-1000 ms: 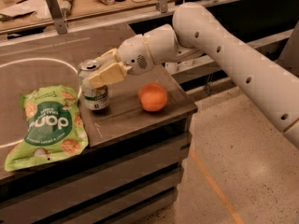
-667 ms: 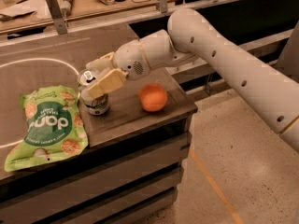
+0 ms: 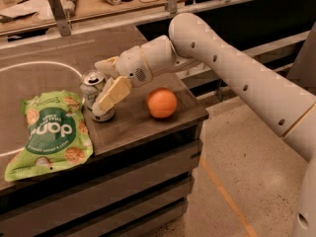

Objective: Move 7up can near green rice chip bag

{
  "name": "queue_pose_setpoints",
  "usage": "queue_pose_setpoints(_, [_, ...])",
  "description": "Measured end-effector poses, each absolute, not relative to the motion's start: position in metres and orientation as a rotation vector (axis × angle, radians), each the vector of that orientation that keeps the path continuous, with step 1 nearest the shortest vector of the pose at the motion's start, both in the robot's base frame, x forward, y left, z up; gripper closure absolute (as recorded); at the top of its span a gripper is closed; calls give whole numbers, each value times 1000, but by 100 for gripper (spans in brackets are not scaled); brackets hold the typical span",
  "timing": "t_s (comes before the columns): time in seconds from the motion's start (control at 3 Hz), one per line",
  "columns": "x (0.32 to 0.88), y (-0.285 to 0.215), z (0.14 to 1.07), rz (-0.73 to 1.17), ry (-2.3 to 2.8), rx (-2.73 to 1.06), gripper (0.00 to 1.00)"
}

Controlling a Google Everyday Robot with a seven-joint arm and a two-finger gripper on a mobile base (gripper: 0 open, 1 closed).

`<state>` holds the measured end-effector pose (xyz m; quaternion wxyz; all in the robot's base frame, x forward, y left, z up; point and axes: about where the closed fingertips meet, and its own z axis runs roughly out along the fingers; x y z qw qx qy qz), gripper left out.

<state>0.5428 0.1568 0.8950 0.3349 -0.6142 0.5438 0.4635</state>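
Note:
The 7up can [image 3: 95, 94] stands upright on the dark counter [image 3: 143, 125], silver top with pull tab showing, right beside the right edge of the green rice chip bag [image 3: 51, 133]. The bag lies flat at the counter's left front. My gripper [image 3: 104, 85] reaches in from the right with its pale fingers [image 3: 113, 94] on either side of the can, wide open. The near finger hides part of the can's body.
A round orange fruit [image 3: 161, 102] sits on the counter to the right of the can. The counter's front and right edges drop to a speckled floor [image 3: 247, 177]. A wooden bench with clutter [image 3: 89, 1] runs along the back.
My gripper has come down a little and opened wider. The bag and the orange have not moved.

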Motion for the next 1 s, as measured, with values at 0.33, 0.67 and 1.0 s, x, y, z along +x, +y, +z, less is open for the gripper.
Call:
queue_pose_setpoints(0.33, [567, 126, 918, 1048, 1452, -1619, 0])
queue_pose_setpoints(0.67, [591, 77, 969, 844, 1461, -1622, 0])
queue_pose_setpoints(1.0, [590, 79, 967, 849, 1461, -1624, 0])
